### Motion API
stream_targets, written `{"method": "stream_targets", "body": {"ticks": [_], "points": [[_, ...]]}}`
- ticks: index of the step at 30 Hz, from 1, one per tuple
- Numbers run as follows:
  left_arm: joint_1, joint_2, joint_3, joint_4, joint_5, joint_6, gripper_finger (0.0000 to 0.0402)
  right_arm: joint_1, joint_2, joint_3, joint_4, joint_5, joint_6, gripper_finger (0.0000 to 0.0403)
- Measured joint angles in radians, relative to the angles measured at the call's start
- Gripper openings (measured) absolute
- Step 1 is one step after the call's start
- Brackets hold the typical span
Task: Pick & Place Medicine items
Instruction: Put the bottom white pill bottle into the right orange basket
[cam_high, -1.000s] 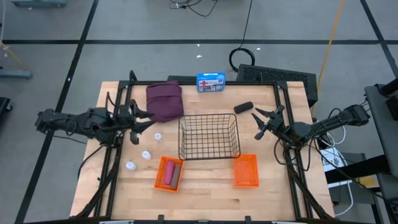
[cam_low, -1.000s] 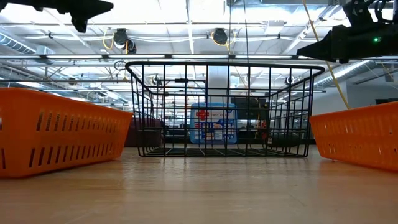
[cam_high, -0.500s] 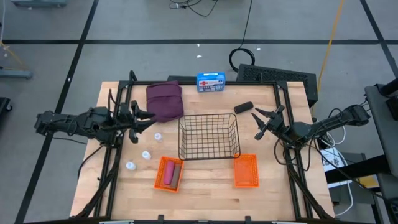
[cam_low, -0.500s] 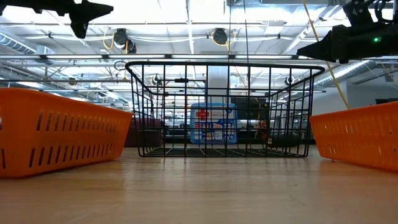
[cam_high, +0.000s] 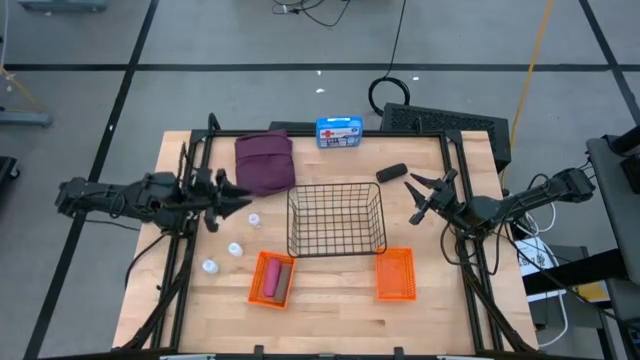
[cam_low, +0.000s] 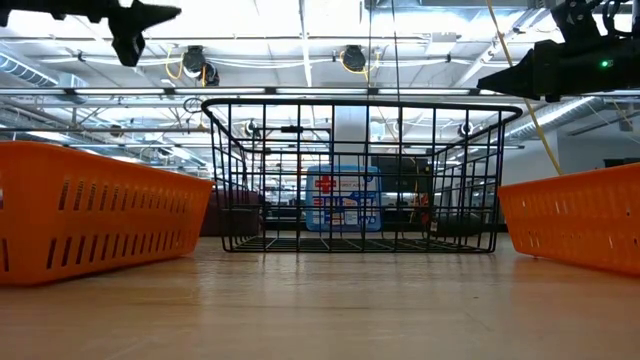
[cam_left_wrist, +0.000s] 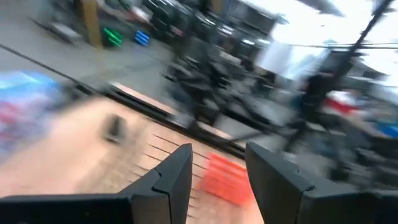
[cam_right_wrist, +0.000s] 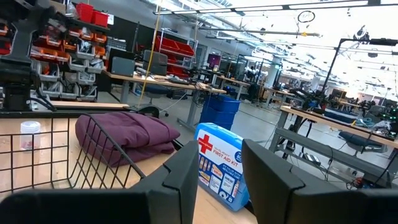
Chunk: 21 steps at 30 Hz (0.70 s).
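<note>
Medicine items lie scattered on the wooden bench (cam_high: 330, 315): three tiny white round bottles (cam_high: 254, 219) (cam_high: 235, 249) (cam_high: 210, 267) in a loose diagonal left of centre; maroon soft fabric pouch (cam_high: 264, 162) at the far left; short dark-grey oblong piece (cam_high: 391, 172) at the far right.

Containers:
- Black wire basket (cam_high: 336, 220), mid-bench. Looks empty from above and from bench level.
- Orange slotted plastic bin (cam_high: 271, 279), near left of the basket. Holds the small pink cylinder (cam_high: 274, 278), lying lengthwise.
- Second orange slotted bin (cam_high: 394, 274), near right of the basket. Nothing seen in it.
- Blue and white first aid kit box (cam_high: 339, 132), far edge, standing beside the pouch.

Left gripper (cam_high: 240, 199): raised over the bench just left of the pouch's lower corner, near the uppermost bottle. Jaws part-way apart, nothing between them; wrist view is smeared, so this is a fair reading only.

Right gripper (cam_high: 414, 198): raised off the basket's right side, near the oblong piece. Jaws slightly apart, holding nothing.
</note>
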Motion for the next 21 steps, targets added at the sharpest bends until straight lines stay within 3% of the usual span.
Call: {"method": "stream_targets", "body": {"ticks": [4,10,15,21], "points": [[-0.029,0.000,0.018,-0.128,0.182,-0.235,0.0154,0.000,0.000,0.000,0.000,0.000,0.001,0.0110],[-0.104,0.000,0.029,-0.459,0.413,-0.795,0.0154,0.000,0.000,0.000,0.000,0.000,0.001,0.0110],[-0.193,0.000,0.043,-0.522,0.464,-1.238,0.0150,0.000,0.000,0.000,0.000,0.000,0.001,0.0110],[-0.329,0.099,0.193,-0.587,0.403,-1.522,0.0127,0.000,0.000,0.000,0.000,0.000,0.001,0.0110]]}}
